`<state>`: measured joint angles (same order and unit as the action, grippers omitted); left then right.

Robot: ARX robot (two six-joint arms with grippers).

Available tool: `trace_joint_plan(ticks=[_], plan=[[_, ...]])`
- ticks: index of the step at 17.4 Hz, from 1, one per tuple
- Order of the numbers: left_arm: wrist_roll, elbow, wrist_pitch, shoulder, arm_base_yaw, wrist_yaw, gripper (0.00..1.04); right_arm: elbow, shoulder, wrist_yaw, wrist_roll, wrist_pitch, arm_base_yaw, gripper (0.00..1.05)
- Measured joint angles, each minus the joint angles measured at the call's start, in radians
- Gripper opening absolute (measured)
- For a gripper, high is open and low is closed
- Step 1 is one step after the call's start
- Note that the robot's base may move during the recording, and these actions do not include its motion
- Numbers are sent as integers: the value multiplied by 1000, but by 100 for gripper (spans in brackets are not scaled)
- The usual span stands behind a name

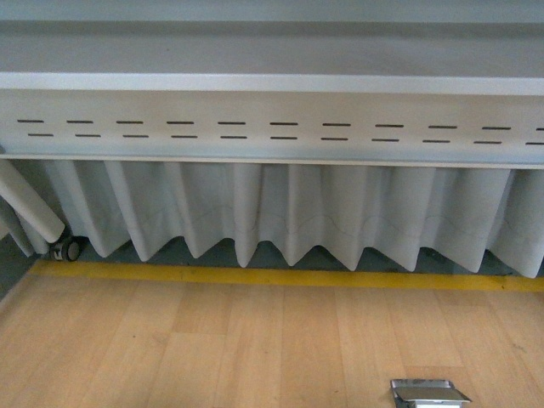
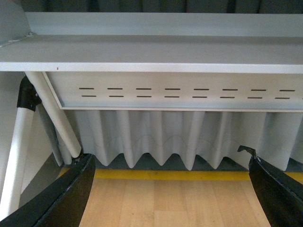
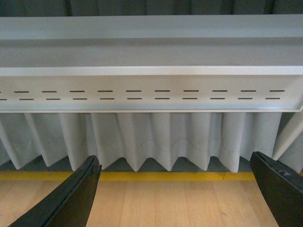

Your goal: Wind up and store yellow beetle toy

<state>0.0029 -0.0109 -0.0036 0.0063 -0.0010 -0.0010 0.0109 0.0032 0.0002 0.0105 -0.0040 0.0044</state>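
The yellow beetle toy is out of view in all three views. My left gripper point(image 2: 173, 198) is open above bare light wood, its black fingers point(image 2: 66, 194) spread wide with nothing between them. My right gripper point(image 3: 175, 198) is open too, and its dark fingers point(image 3: 71, 198) frame only wood and a yellow strip. Both wrist views look level toward the far edge. Neither arm shows in the front view.
The wooden floor point(image 1: 212, 340) ends at a yellow strip point(image 1: 280, 277). Behind it hang a white pleated curtain point(image 1: 297, 212) and a grey slotted panel point(image 1: 272, 127). A shiny metal piece point(image 1: 427, 393) sits at the near right edge. White frame legs point(image 2: 52, 113) and a caster wheel point(image 1: 66, 249) stand at the left.
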Motion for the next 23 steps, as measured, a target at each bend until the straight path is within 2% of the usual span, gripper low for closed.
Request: trace_joint_plan(ticks=[23], plan=[[0,0,0,0,0,0,98,0,0,0,0,0,0,98]])
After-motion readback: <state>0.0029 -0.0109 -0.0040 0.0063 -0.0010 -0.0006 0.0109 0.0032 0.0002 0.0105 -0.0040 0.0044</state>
